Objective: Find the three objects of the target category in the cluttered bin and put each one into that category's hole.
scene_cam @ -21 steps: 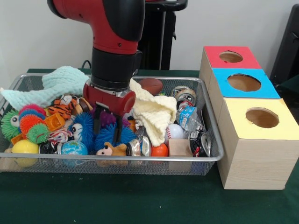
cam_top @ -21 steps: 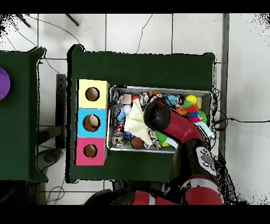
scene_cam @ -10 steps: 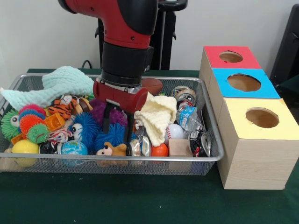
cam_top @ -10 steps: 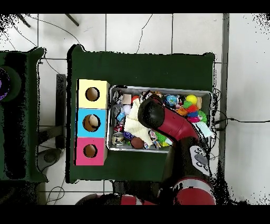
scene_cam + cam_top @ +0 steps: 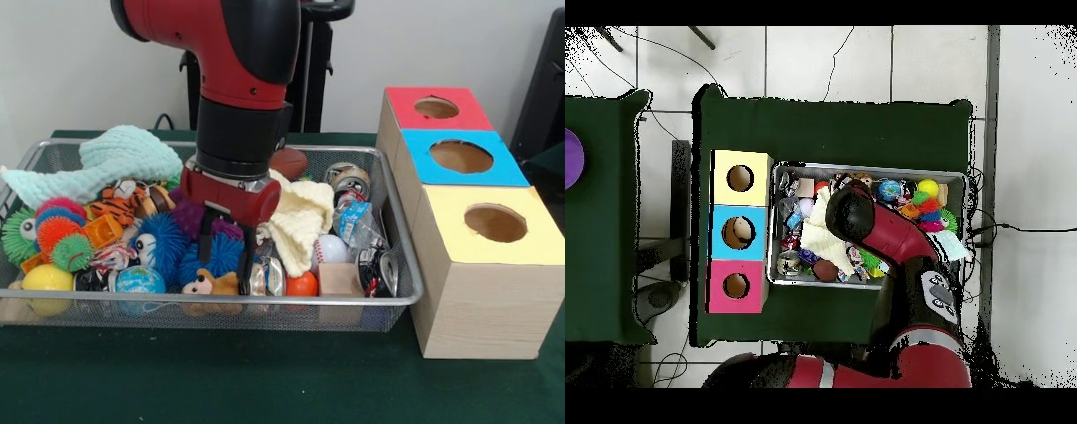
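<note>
A: Status on the sort?

B: Early, by my read. The bin is packed, and the target category isn't evident from the pictures. Candidates are the soft toys, balls and cans. The overhead view shows something pale inside the blue box hole, so one item may be in already; can't confirm. The yellow box and red box holes look empty from the front.

A: Where's the arm?

B: The pincer is down in the middle of the bin, above the purple and blue spiky balls and just behind the teddy. The cream cloth lies right beside it, toward the boxes. Two dark fingers hang straight down with a clear gap between them, and I see nothing held.

A: Orientation of whatever it's going for?

B: Can't pin down the target. The teddy lies against the front wall, head toward the globe ball, long axis roughly along that wall. The cans next to it lie on their sides, and the balls have no axis. The finger gap runs diagonally to the front wall.

A: What's left?

B: Pick, carry to the boxes beside the bin on the desk, and drop. That's at least two more, likely three.
</note>
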